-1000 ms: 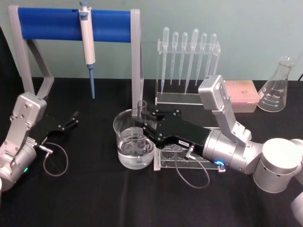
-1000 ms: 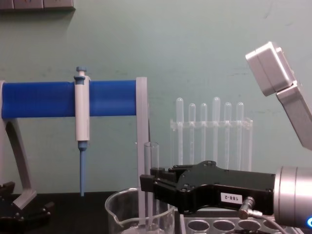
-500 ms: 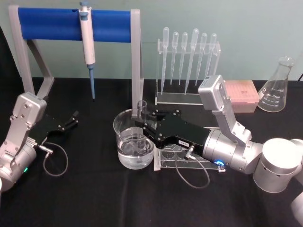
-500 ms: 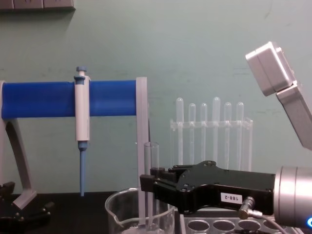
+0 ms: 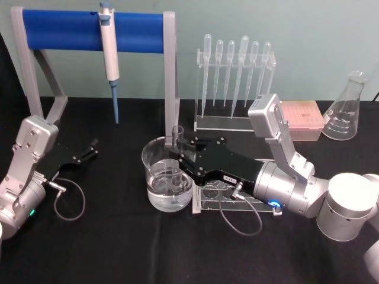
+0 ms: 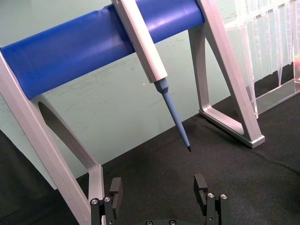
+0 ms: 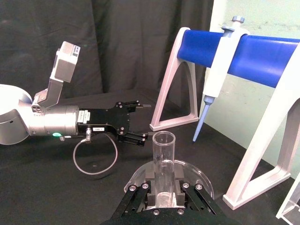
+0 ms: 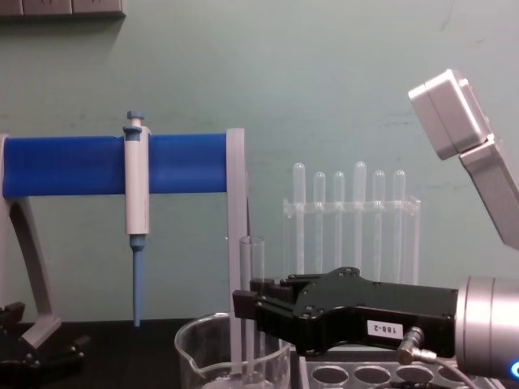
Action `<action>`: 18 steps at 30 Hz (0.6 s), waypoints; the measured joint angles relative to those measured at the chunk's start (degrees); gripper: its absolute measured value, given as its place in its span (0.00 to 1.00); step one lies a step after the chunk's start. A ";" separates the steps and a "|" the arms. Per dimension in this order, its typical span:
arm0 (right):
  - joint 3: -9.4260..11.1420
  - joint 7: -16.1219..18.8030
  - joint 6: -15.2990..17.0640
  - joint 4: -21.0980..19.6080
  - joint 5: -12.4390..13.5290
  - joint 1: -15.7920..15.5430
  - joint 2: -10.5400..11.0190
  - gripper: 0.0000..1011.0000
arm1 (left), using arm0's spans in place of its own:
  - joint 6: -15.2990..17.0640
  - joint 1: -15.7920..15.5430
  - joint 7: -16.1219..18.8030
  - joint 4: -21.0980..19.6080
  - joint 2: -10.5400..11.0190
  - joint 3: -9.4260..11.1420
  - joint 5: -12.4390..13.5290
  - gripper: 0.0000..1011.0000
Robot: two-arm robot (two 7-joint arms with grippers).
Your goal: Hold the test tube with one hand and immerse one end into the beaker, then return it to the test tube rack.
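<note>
The clear test tube (image 5: 177, 137) stands upright with its lower end down inside the beaker (image 5: 150, 165), which holds water. My right gripper (image 5: 179, 152) reaches in from the right and is shut on the tube's middle, just above the beaker's rim. In the chest view the test tube (image 8: 253, 263) rises above the black right gripper (image 8: 247, 308) and the beaker (image 8: 193, 347). The right wrist view shows the test tube (image 7: 163, 161) clamped between the fingers over the beaker (image 7: 203, 181). My left gripper (image 5: 90, 148) rests open at the left, with nothing in it (image 6: 158, 188).
A blue-barred stand (image 5: 65, 29) with a hanging pipettor (image 5: 109, 50) is at the back left. Behind the beaker stands a rack of plastic pipettes (image 5: 235, 80). A pink box (image 5: 302, 120) and a flask (image 5: 345, 109) sit back right. A clear tube rack (image 5: 228, 200) lies under my right gripper.
</note>
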 joint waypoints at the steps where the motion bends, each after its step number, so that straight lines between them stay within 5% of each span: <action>1: 0.00 0.00 0.00 0.00 0.00 0.00 0.00 0.22 | 0.00 0.00 0.00 0.00 0.00 0.00 0.00 0.99; 18: 0.00 0.00 0.00 0.00 0.00 0.00 0.00 0.22 | 0.00 0.00 0.00 0.00 0.00 0.00 0.00 0.99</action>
